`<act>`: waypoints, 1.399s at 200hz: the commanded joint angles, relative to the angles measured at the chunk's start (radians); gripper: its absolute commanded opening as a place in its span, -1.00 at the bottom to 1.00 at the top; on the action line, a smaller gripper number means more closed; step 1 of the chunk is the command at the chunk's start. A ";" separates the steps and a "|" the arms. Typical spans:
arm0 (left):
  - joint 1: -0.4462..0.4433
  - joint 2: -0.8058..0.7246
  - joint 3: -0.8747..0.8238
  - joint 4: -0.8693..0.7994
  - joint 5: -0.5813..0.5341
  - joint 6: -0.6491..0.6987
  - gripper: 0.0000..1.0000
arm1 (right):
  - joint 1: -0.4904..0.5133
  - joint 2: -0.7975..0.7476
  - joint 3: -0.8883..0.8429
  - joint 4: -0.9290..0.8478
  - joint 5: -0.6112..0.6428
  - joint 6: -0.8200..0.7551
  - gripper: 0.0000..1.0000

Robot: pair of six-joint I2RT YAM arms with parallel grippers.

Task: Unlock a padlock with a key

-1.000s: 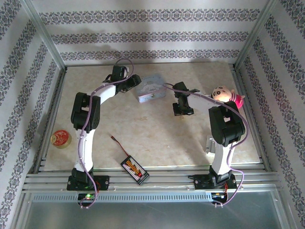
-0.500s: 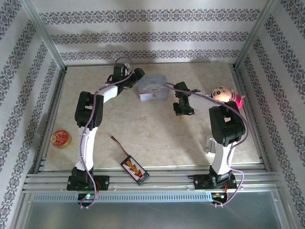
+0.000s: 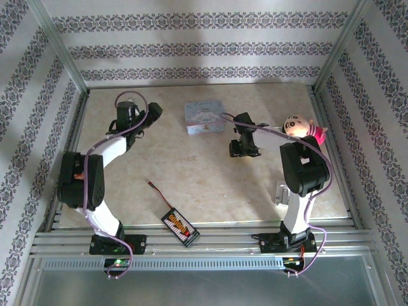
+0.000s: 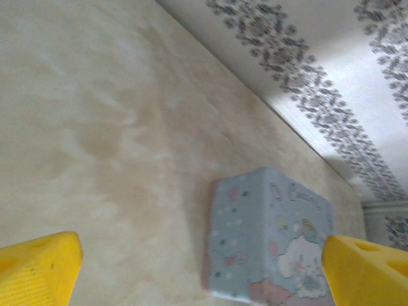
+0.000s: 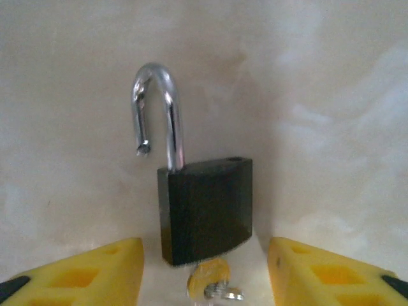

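The left hand [image 3: 153, 112] hovers spread and empty left of the tin [image 3: 204, 118], out of the way I'd guess, while the padlock [image 5: 205, 217] lies on the tabletop [image 3: 191, 178], shackle popped and key [image 5: 210, 285] in its base, between the parted, untouching fingers of the right hand [image 3: 243, 150], so the unlocking looks done.
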 commanded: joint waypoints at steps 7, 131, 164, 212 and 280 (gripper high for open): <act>0.018 -0.157 -0.091 -0.084 -0.117 0.117 0.97 | -0.008 -0.133 -0.061 0.023 -0.062 0.013 0.20; 0.022 -0.731 -0.699 0.246 -0.623 0.696 0.99 | -0.164 -0.808 -0.569 0.360 0.170 -0.028 0.96; 0.022 -0.705 -0.749 0.333 -0.603 0.738 0.99 | -0.165 -0.917 -0.730 0.596 0.268 -0.089 0.97; 0.022 -0.554 -0.777 0.534 -0.441 0.781 0.99 | -0.167 -1.085 -0.968 0.930 0.307 -0.232 0.97; 0.022 -0.289 -0.785 0.847 -0.299 0.837 0.99 | -0.234 -1.198 -1.065 0.977 0.289 -0.312 0.96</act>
